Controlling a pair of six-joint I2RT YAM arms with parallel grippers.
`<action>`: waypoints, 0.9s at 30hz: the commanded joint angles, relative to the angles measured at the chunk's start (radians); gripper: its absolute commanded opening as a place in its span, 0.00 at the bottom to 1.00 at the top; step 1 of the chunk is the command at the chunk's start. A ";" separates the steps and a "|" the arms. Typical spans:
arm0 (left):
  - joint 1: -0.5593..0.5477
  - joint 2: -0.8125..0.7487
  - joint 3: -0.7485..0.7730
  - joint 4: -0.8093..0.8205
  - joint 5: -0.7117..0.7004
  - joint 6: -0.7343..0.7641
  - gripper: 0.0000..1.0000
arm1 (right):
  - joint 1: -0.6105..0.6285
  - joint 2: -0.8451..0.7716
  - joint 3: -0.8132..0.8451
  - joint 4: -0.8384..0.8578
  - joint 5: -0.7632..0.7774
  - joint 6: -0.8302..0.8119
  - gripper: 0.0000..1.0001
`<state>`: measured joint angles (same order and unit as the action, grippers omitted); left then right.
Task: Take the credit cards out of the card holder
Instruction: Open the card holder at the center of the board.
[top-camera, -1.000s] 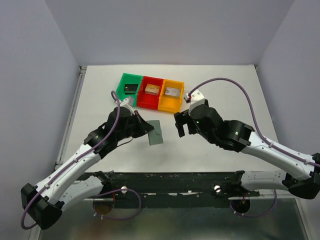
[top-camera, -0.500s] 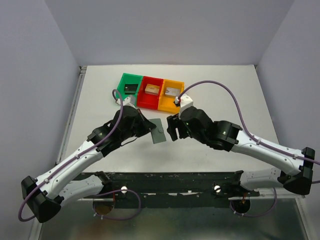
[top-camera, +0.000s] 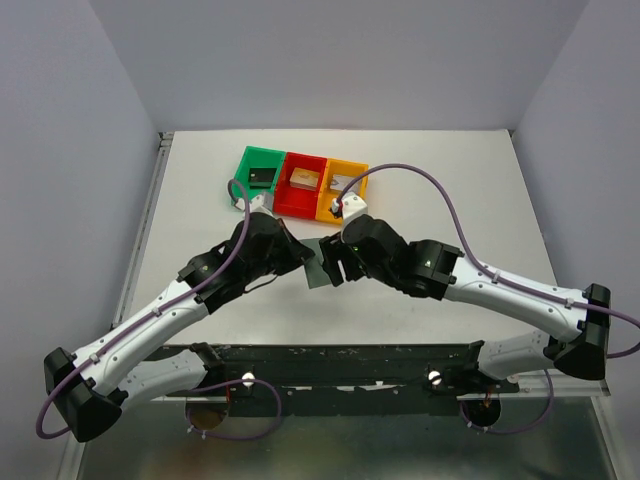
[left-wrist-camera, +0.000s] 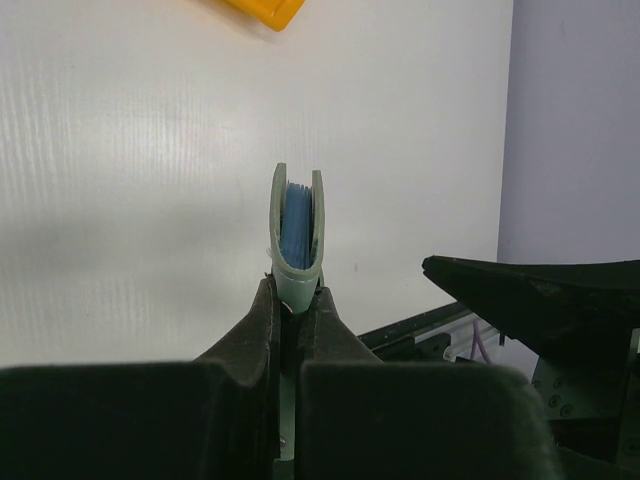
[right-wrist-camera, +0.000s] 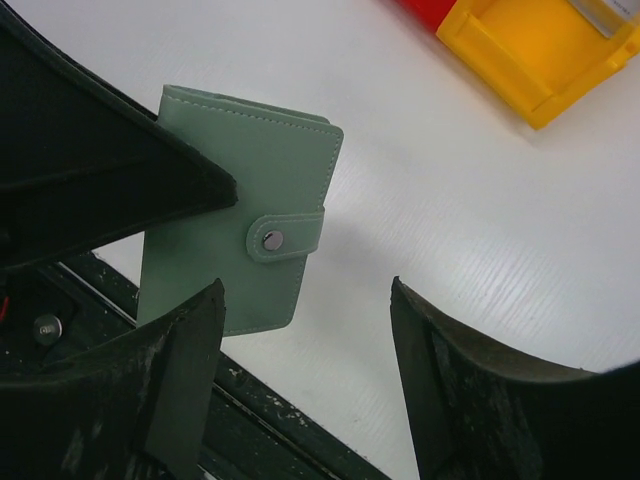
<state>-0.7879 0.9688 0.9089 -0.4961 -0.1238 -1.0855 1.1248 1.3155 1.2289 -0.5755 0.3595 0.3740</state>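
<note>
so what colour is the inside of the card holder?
Pale blue inside; the card holder is grey-green outside. Left wrist view shows it best.

The card holder (top-camera: 314, 270) is clamped in the left jaws. The right jaws are placed just right of it. Three bins (top-camera: 295, 208) are set behind on the worktop (top-camera: 450, 180).

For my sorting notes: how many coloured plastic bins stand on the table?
3. All touch in one row at the far side: the green bin leftmost, the red bin in the middle, the orange bin rightmost, partly covered by the right arm. None seems hidden.
</note>
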 joint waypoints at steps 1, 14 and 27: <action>-0.013 0.004 0.047 0.027 -0.014 -0.008 0.00 | 0.010 0.028 0.041 0.012 -0.024 0.005 0.73; -0.036 -0.007 0.053 0.031 -0.017 -0.014 0.00 | 0.013 0.106 0.095 -0.027 0.025 0.019 0.63; -0.048 -0.027 0.050 0.042 -0.020 -0.017 0.00 | 0.012 0.159 0.115 -0.099 0.088 0.029 0.50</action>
<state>-0.8265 0.9741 0.9260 -0.5037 -0.1421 -1.0863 1.1309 1.4483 1.3270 -0.6224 0.3988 0.3946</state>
